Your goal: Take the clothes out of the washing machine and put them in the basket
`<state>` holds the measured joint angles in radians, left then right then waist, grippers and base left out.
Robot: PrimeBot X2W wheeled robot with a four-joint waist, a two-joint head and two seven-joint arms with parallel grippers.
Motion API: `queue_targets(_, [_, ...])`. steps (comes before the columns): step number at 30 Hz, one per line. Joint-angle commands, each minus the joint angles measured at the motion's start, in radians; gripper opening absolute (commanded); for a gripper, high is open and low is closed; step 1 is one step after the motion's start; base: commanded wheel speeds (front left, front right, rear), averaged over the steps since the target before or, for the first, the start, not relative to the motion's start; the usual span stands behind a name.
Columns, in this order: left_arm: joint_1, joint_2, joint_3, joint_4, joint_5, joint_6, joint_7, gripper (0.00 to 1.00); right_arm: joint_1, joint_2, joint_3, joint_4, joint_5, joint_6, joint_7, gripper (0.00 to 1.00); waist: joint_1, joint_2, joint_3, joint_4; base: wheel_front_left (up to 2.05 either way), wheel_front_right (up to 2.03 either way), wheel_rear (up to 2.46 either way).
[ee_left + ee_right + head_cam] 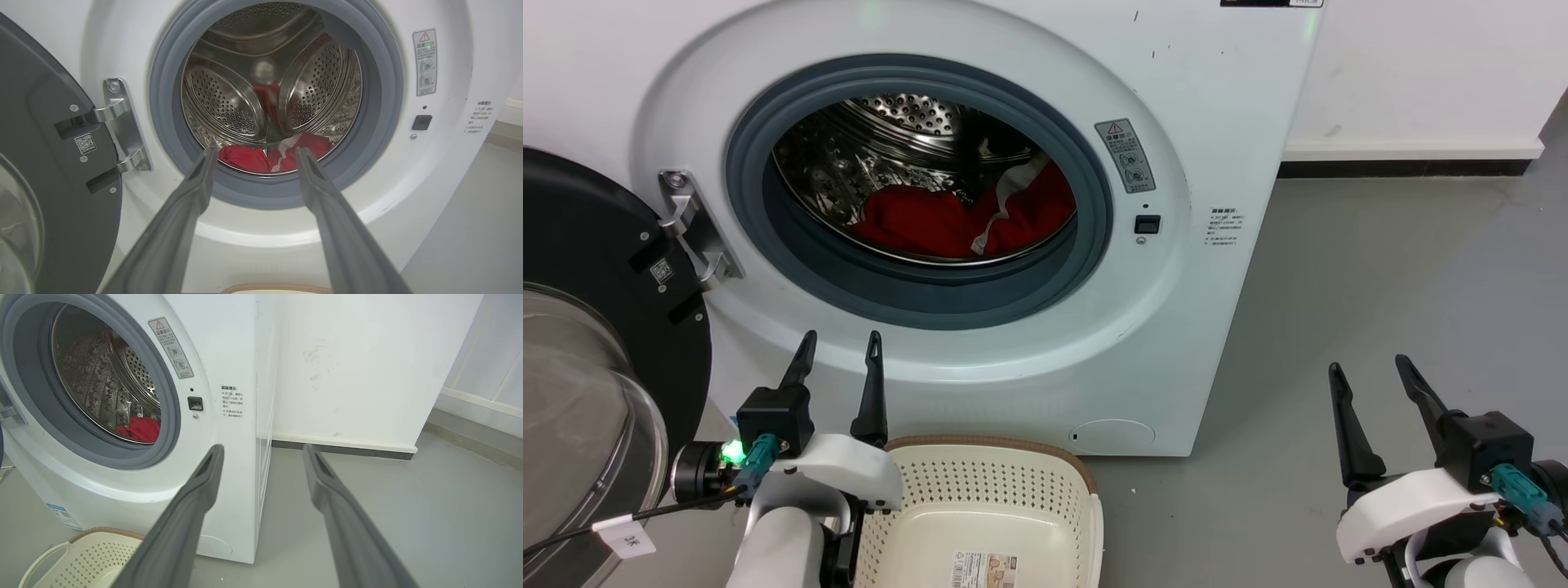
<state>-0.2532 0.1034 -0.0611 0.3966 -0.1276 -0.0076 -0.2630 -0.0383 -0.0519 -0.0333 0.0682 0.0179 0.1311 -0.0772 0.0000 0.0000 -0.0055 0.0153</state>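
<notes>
Grey floor [1380, 286] bears the basket [980, 482]; clothes [931, 220] lie inside the washing machine [1217, 122]

laundry corner, washing machine [980, 245], bare grey floor [1380, 310]

Red clothes [931, 222] inside open washing machine [1225, 122]

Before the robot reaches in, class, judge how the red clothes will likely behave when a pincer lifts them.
The clothes lie crumpled in folds, so they will probably sag and drape. The white band trails loose and may dangle or catch on the grey rubber ring.
</notes>
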Motion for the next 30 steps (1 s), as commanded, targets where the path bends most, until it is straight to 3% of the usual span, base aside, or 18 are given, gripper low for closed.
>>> queue_targets(1, [-0.015, 0.002, 0.001, 0.005, -0.005, 0.003, -0.003, 1.0, 0.005, 0.003, 0.001, -0.004, 0.004, -0.001, 0.002, 1.0, 0.0, 0.0, 0.002, -0.001, 0.0, 0.0, 0.0])
queue_targets(13, [-0.116, 0.009, 0.012, 0.041, -0.017, 0.026, 0.015, 1.0, -0.031, 0.003, 0.016, -0.061, 0.024, -0.001, 0.013, 1.0, 0.0, 0.0, 0.089, -0.035, 0.0, 0.0, 0.0])
queue_targets(30, [-0.423, 0.093, 0.038, 0.105, -0.045, 0.016, 0.092, 1.0, -0.145, 0.003, 0.05, -0.175, 0.06, -0.001, 0.0, 1.0, 0.0, 0.0, 0.418, -0.103, 0.0, 0.0, 0.0])
